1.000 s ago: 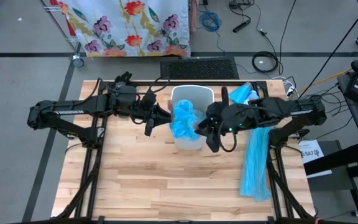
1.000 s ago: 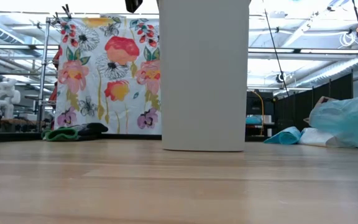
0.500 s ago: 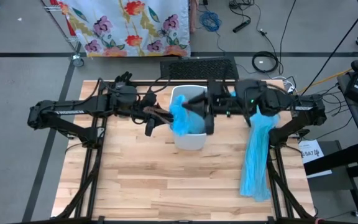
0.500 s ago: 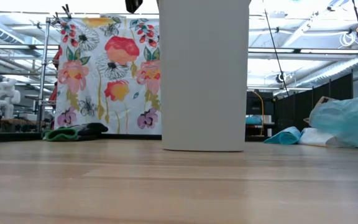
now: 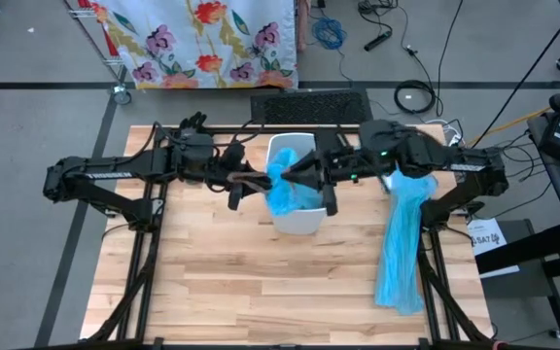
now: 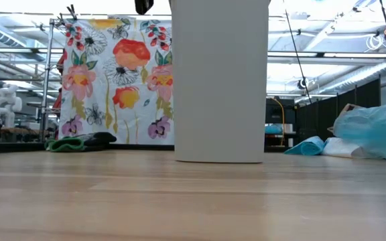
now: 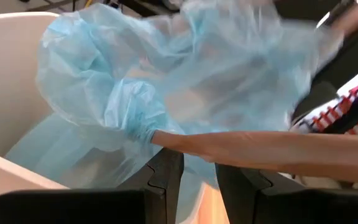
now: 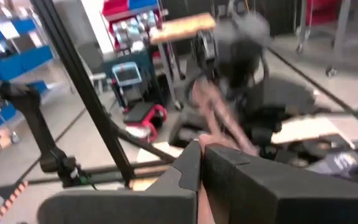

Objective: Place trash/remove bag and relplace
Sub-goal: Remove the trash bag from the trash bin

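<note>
On the wooden bench (image 5: 222,282) a long blue plastic strip (image 5: 400,248) lies along the right side, and farther back stands a white bin (image 5: 295,216) with a crumpled blue bag (image 5: 288,185) bunched at its mouth. The left pincer (image 5: 258,183) grips the bag's edge at the bin's left rim, its fingers (image 7: 166,180) partly closed on the plastic. The right pincer (image 5: 299,173) hangs over the bin with its fingers (image 8: 191,165) pressed together on a thin brown band stretched toward the left pincer; no trash shows.
</note>
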`<action>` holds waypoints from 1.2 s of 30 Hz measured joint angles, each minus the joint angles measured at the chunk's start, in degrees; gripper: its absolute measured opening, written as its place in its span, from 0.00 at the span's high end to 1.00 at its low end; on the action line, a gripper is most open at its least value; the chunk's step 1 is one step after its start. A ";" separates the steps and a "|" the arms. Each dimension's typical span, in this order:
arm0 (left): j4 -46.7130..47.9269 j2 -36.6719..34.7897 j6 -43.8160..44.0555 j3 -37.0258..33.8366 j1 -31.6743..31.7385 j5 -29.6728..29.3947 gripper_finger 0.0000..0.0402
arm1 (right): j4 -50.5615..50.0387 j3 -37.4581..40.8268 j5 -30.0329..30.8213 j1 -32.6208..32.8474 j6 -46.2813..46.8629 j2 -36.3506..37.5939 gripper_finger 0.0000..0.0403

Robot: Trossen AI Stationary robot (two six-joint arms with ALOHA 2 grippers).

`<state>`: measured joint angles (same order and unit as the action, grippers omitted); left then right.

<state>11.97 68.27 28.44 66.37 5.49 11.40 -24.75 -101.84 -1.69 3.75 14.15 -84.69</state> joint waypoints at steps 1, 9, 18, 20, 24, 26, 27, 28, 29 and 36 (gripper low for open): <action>-0.28 0.00 1.14 0.00 0.00 -0.07 0.76 | -0.52 0.00 -0.07 0.00 -0.01 -0.49 0.99; -0.98 0.00 1.75 0.00 -0.01 -0.92 0.76 | -0.31 0.00 -0.19 -0.02 -2.23 -5.15 0.85; -1.16 0.00 2.74 0.00 0.01 -1.27 0.76 | 3.87 0.00 -0.02 -0.43 -4.43 -9.55 0.79; -1.11 0.00 2.74 0.00 -0.01 -1.28 0.76 | 3.95 0.00 0.10 -0.77 -4.99 -10.26 0.79; -0.99 0.00 2.74 0.00 -0.01 -1.29 0.76 | 4.47 0.00 0.09 -1.46 -5.39 -11.28 0.79; -1.01 0.00 2.73 0.00 0.00 -1.29 0.76 | 5.19 0.00 0.11 -1.80 -5.37 -11.54 0.79; -0.98 0.00 2.73 0.00 0.00 -1.32 0.76 | 5.35 0.00 0.04 -1.92 -5.35 -11.54 0.79; -0.98 0.00 2.72 0.00 0.00 -1.33 0.76 | 5.55 0.00 0.09 -1.98 -5.35 -11.54 0.79; -1.01 0.00 2.72 0.00 0.00 -1.33 0.76 | 6.10 0.00 0.09 -2.13 -5.35 -11.62 0.79; -0.59 0.00 2.30 0.00 0.01 -1.36 0.76 | 6.05 0.00 -0.31 -2.11 -4.33 -11.73 0.79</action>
<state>11.38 68.27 30.74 66.37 5.50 10.04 -18.70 -101.84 -2.01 1.63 9.82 -96.42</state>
